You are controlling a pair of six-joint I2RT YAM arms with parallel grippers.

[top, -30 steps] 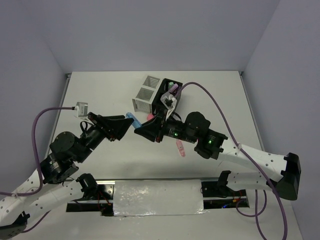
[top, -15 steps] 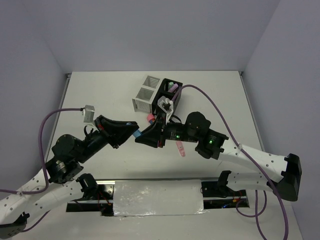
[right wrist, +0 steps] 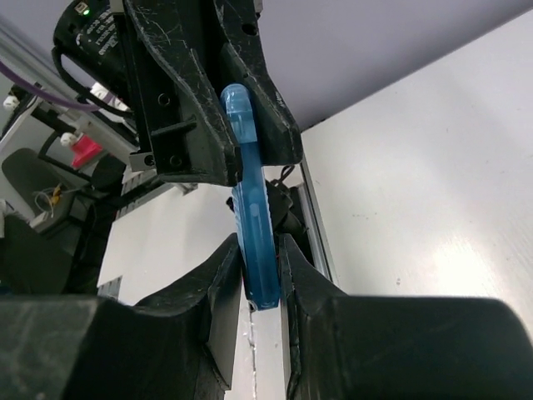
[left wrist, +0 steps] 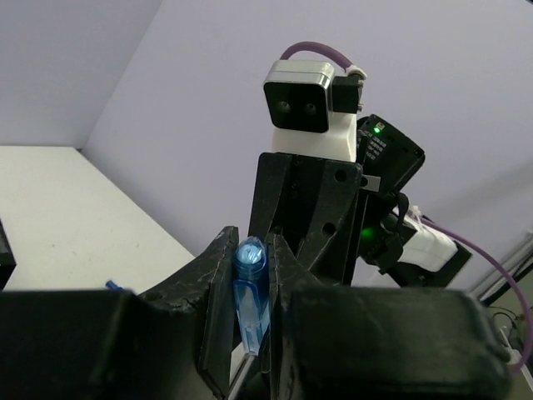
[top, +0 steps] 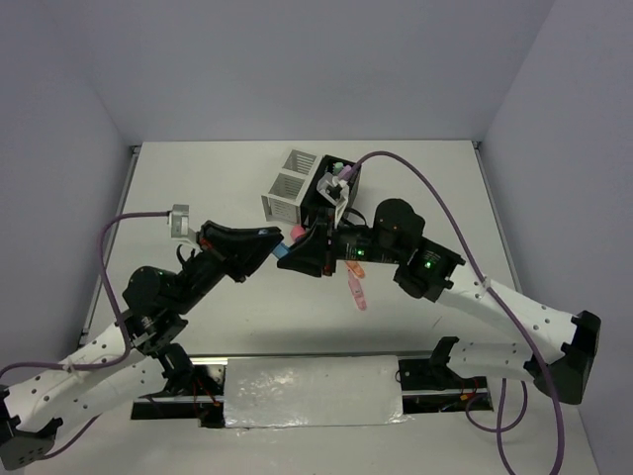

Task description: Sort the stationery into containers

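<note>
Both grippers shifted only a little since a second ago. Blue pen [right wrist: 251, 218] held mid-air above surface [top: 198, 183], just near of organiser. Left gripper [left wrist: 250, 250] jaws narrow, clamped on one end. Right gripper [right wrist: 259, 252] jaws seemingly pinching other end. Light, stiff, slick plastic; take hold mid-barrel, squarely.

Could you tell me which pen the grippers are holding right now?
The blue pen, pinched by both the left gripper and the right gripper; the pink pen lies loose on the table.

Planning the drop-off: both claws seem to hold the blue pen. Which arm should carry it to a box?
Probably left: the left claw has just closed on the blue pen and the right claw is starting to open.
</note>
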